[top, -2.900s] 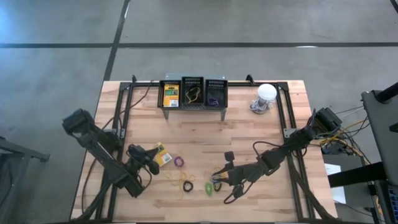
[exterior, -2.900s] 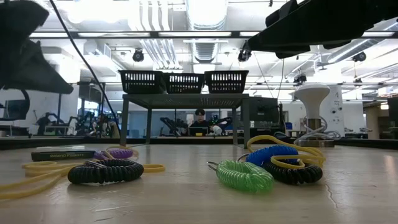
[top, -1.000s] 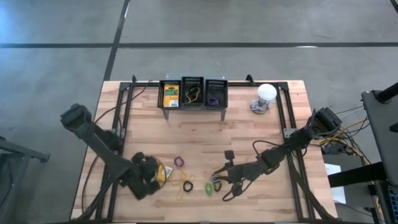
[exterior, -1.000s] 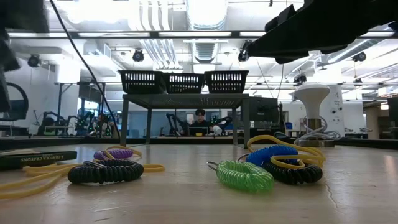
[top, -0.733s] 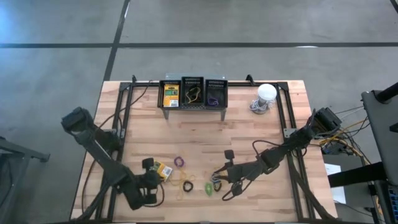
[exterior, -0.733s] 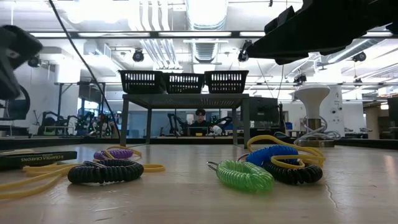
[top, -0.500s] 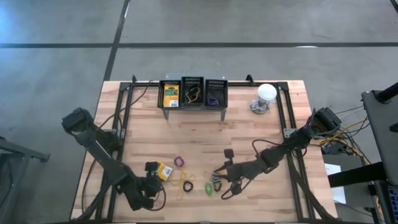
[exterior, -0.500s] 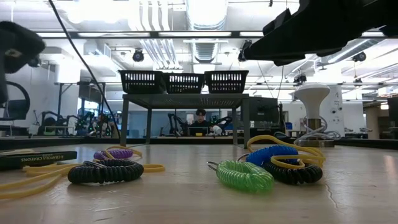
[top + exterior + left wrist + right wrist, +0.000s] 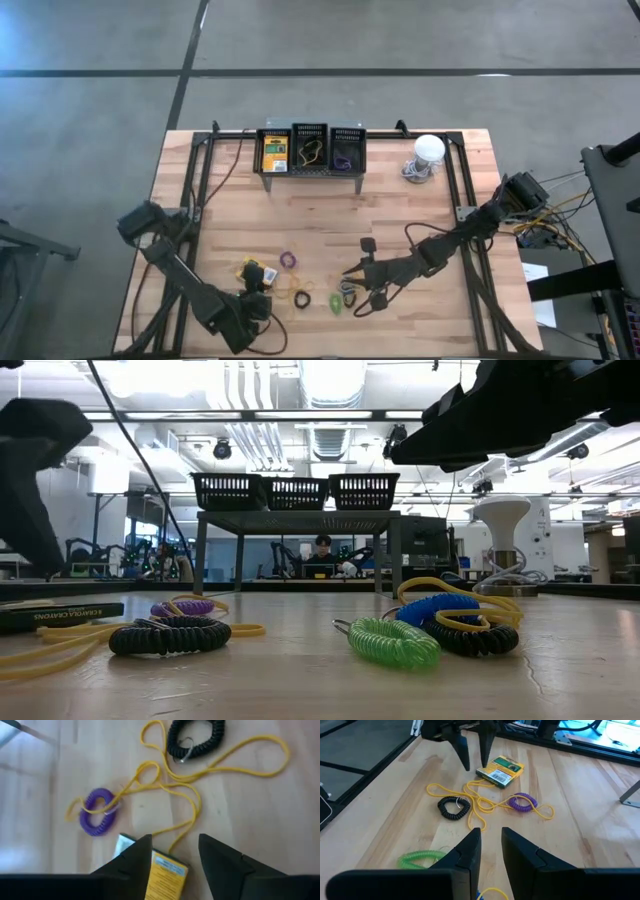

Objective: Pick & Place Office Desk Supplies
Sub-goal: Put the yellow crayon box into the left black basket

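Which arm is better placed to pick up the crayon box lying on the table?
Left, most likely. The left gripper is open and hangs right at the crayon box, whose end shows between its fingers. The right gripper sits farther off, over the blue coil.

Bright even overhead lighting, soft shadows, motion blur in left wrist view.

Left gripper fingers apart; right gripper narrowly parted.
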Controlling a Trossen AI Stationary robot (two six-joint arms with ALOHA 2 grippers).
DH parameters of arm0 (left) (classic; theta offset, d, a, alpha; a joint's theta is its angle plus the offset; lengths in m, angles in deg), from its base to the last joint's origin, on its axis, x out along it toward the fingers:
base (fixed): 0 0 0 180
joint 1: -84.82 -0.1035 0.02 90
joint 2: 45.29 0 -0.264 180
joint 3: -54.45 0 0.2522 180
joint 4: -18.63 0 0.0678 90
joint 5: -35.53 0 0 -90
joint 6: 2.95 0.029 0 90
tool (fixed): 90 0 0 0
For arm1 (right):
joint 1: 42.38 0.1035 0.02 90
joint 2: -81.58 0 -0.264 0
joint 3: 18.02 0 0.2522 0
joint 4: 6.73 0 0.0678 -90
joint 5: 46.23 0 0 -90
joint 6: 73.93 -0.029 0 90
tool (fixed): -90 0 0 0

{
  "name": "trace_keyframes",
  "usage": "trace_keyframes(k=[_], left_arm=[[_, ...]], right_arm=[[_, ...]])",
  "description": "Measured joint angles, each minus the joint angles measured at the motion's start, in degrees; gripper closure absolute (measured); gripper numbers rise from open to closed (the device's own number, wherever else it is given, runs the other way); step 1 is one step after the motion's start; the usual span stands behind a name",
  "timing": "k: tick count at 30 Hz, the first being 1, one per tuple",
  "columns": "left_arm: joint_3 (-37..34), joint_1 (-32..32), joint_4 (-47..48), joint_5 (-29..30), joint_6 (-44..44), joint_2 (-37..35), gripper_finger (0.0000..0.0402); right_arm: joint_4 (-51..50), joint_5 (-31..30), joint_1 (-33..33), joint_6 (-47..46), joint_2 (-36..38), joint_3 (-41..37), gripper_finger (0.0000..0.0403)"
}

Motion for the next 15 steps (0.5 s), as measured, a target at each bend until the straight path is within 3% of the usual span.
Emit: trace_keyframes(k=[5,11,15], left_arm=[[3.0,0.0,2.2,-1.0,-0.1,3.9,0.0250],[2.3,-0.1,-2.1,-2.6,-11.2,4.1,0.0252],[2.3,-1.9,-2.6,-2.9,-11.7,4.1,0.0249]], right_arm=[[0.0,0.0,0.0,-0.2,0.0,0.0,0.0334],[-0.1,0.0,0.0,-0.8,0.0,-0.1,0.0326],[-0.1,0.0,0.0,-0.9,0.0,-0.1,0.0323]])
